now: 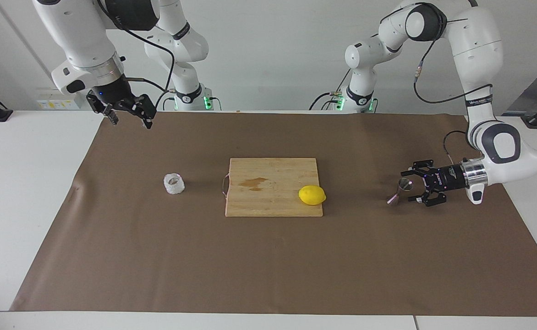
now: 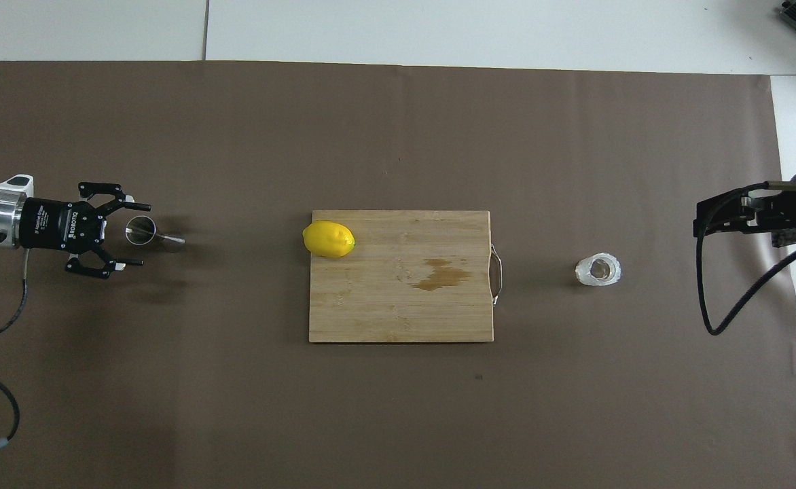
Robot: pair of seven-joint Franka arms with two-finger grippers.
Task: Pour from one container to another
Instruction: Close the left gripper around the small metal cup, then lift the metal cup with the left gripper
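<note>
Your left gripper lies low and level over the brown mat at the left arm's end of the table, with its jaws spread wide. The steel jigger stands upright on the mat right at the mouth of those jaws. One fingertip reaches alongside the jigger's rim, a little farther from the robots, and the other fingertip sits on the nearer side with a clear gap. You cannot tell from either view whether the first fingertip touches the rim; nothing is clamped, and the jigger rests on the mat on its own.

Moving from that claw toward the right arm's end, you meet the wooden cutting board in the middle of the mat. The lemon lies on the board's corner closest to the claw, and a wet stain marks the board past it. Well past the board's metal handle stands the knobbly glass cup, upright on the mat and far from the left claw.

Your right gripper waits raised over the mat's middle depth at the right arm's end, much higher than the glass cup and a little farther from the robots than it. Its fingers stand apart and hold nothing.
</note>
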